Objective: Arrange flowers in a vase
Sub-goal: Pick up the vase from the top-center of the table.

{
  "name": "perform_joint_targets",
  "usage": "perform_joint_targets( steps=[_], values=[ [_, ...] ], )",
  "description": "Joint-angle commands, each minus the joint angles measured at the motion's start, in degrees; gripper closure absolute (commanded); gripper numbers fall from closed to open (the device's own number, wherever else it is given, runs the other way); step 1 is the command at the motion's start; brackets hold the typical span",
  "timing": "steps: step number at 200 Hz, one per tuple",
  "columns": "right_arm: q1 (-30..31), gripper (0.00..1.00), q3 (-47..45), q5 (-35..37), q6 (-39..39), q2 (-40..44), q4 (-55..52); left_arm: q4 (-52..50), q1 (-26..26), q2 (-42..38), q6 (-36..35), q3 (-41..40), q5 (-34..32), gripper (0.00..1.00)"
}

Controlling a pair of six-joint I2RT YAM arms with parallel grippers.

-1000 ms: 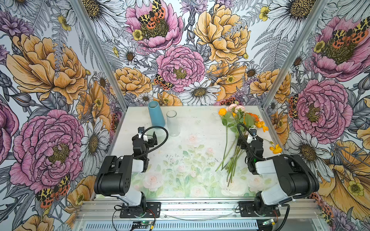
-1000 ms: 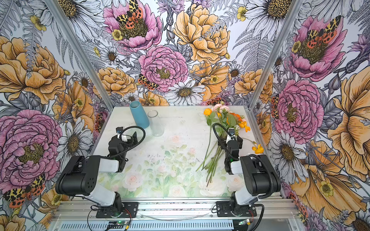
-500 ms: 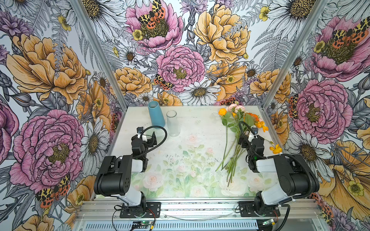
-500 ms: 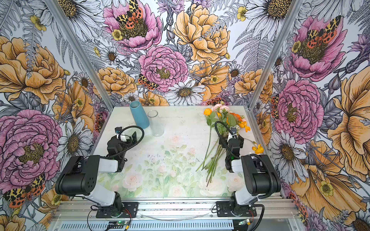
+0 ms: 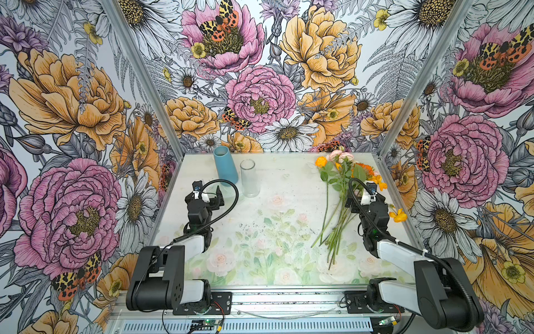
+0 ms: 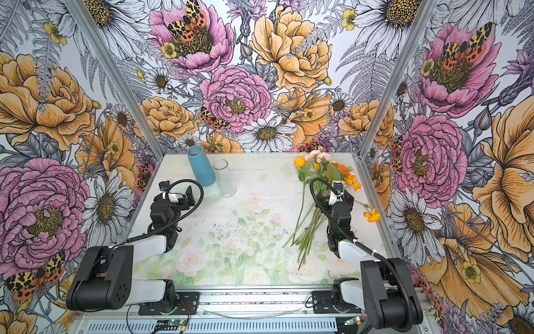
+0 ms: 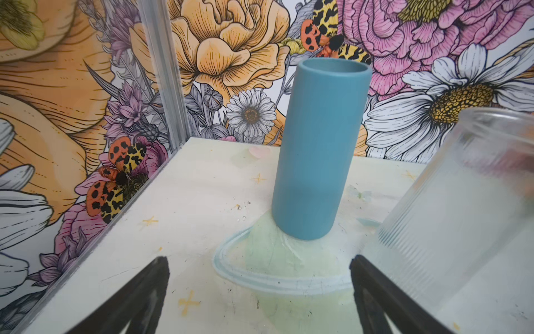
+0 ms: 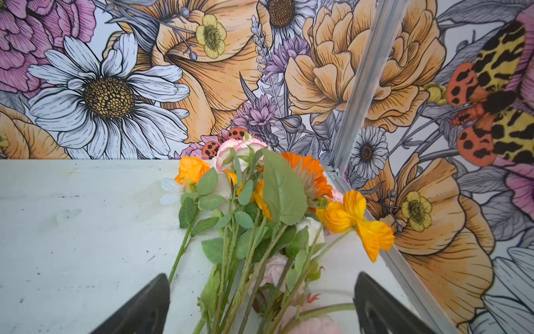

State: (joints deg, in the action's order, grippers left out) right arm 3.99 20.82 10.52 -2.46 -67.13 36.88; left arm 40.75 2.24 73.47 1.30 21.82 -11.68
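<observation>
2 spread wide, left end effector (image 7: pixel 258 260) near blue vase (image 7: pixel 318 144), right end effector (image 8: pixel 262 276) over flowers (image 8: pixel 260 202)

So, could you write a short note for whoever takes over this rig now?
Left gripper: open, empty, facing the blue vase.
Right gripper: open, fingers above the flowers' stems, not closed.
Flowers: bunch lying on the table, far right; one orange flower lies apart.
Blue vase and glass vase upright, no flowers inside.
Done: nothing. Left: all flowers into a vase.
</observation>
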Motion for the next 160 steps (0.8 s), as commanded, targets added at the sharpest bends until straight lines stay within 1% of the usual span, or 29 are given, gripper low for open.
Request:
perform_joint_targets(
  steps=[1, 8, 15, 38, 48, 61, 72, 82, 89, 100, 106, 115, 143, 160],
  values=[
    [0.64, 0.00, 7.78, -2.15, -3.70, 5.22, -18.30, -17.30, 4.08, -8.21, 6.04, 4.40, -12.27, 0.05],
    [0.75, 0.01, 10.59, -2.87, -5.24, 5.95, -23.92, -21.14, 5.68, -10.79, 7.58, 5.16, -12.24, 0.09],
    [0.82, 0.00, 13.32, -4.53, -6.09, 6.13, -28.84, -24.88, 8.31, -13.21, 8.30, 5.78, -14.03, 0.10],
    [1.94, 0.00, 21.23, -13.04, -6.32, 4.40, -41.70, -34.93, 19.04, -19.40, 5.74, 6.78, -21.35, 0.07],
    [3.40, 0.00, 23.91, -15.58, -5.62, 3.62, -45.48, -37.62, 21.85, -21.51, 5.45, 6.36, -19.68, 0.06],
    [5.78, 0.00, 25.78, -17.89, -5.07, 3.97, -47.12, -39.08, 25.28, -24.12, 5.84, 4.68, -17.21, 0.05],
    [7.44, 0.01, 26.52, -21.06, -5.45, 4.95, -47.02, -37.77, 28.07, -26.04, 5.56, 2.28, -15.92, 0.04],
    [9.02, 0.01, 27.73, -24.56, -6.24, 5.26, -47.00, -34.74, 29.98, -26.73, 4.27, 0.27, -16.07, 0.01],
    [10.31, 0.01, 28.72, -26.41, -6.96, 5.13, -47.00, -34.55, 30.23, -26.78, 3.28, 0.24, -14.74, 0.01],
    [13.81, 0.01, 30.29, -29.27, -7.67, 4.51, -47.03, -30.23, 30.15, -25.65, 1.11, -0.23, -12.38, 0.01],
    [16.30, 0.00, 31.34, -28.94, -7.86, 3.83, -47.14, -29.16, 29.88, -24.53, 1.09, 0.50, -11.68, 0.01],
    [19.99, 0.01, 33.05, -27.94, -8.21, 2.52, -47.14, -28.98, 28.64, -22.40, 1.36, 2.79, -8.41, 0.02],
    [28.03, 0.01, 37.49, -26.19, -10.49, -2.47, -46.73, -29.04, 23.27, -10.84, 5.30, 10.94, -1.94, 0.01],
    [30.80, 0.00, 40.03, -25.51, -11.55, -5.21, -46.39, -28.38, 21.32, -3.47, 6.97, 15.24, -0.80, 0.01]
  ],
)
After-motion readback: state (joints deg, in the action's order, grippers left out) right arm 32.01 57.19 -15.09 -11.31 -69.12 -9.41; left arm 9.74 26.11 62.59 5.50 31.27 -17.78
